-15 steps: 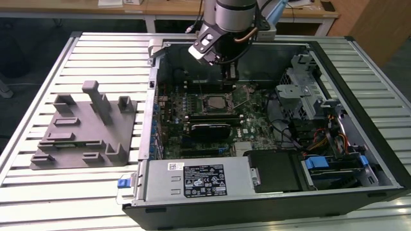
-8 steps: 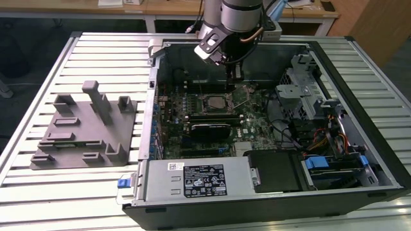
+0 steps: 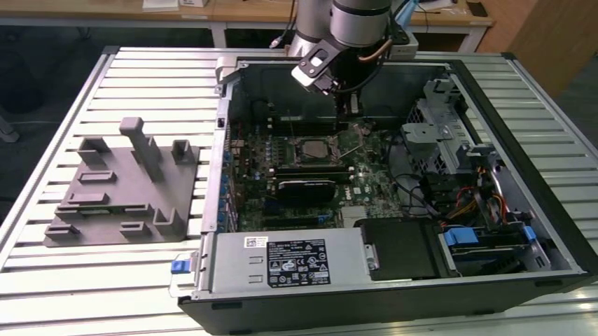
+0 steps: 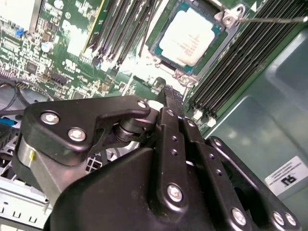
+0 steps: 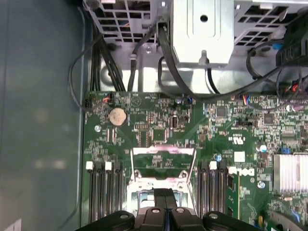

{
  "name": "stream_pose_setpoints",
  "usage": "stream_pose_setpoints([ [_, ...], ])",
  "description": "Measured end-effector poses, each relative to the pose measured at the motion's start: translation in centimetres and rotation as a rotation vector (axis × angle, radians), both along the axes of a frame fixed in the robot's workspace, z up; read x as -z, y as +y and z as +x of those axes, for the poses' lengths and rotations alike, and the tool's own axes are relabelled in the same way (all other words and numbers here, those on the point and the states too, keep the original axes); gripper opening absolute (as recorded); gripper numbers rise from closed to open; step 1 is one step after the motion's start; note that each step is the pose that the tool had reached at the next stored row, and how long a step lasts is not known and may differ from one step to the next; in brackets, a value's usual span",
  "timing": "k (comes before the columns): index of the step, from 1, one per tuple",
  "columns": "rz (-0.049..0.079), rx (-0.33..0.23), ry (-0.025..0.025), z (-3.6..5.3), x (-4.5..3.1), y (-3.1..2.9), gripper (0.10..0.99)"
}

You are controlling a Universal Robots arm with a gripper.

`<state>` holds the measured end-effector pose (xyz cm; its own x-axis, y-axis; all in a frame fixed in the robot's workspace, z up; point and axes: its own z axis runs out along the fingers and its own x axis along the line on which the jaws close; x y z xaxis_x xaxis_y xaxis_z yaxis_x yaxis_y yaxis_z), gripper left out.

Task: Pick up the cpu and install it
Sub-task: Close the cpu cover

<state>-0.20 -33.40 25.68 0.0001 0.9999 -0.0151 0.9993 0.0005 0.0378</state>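
Well, exterior view, L to R of the socket (image 3: 295,152): the grey moulded plastic fixture (image 3: 117,185) lies well off to its left on the ribbed metal bench (image 3: 56,280). The cpu (image 4: 187,38), flat square w/ pale matte metal top, already sits in the socket. My pincer (image 3: 354,120) hangs just above its right edge, tips pressed together, holding nothing. Seating looks done, I'd judge; any move calls for clearing the thin wire lever (image 4: 272,19).

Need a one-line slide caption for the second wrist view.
Claw shut and empty over the motherboard, cpu lying in its socket.
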Motion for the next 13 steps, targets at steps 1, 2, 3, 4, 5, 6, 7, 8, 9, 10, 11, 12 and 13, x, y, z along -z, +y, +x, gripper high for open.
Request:
stream_pose_setpoints([
  [1,0.0,0.0,0.0,0.16,0.0,0.0,0.106],
  [2,0.0,0.0,0.0,0.31,0.0,0.0,0.106],
  [3,0.0,0.0,0.0,0.47,0.0,0.0,0.106],
  [4,0.0,0.0,0.0,0.62,0.0,0.0,0.106],
  [5,0.0,0.0,0.0001,0.77,0.0,0.0,0.106],
  [6,0.0,0.0,0.0001,0.92,-0.01,0.0,0.106],
  [7,0.0,0.0,0.0001,1.06,-0.01,0.0,0.106],
  [8,0.0,0.0,0.0001,1.21,-0.01,0.0,0.106],
  [9,0.0,0.0,0.0001,1.35,0.0,0.0,0.106],
  [10,0.0,0.0,0.0,1.51,0.0,0.0,0.106],
  [11,0.0,0.0,0.0,1.65,0.0,0.01,0.106],
  [12,0.0,0.0,0.0,1.79,0.0,0.0,0.106],
  [13,0.0,0.0,0.0,1.91,0.0,0.0,0.106],
])
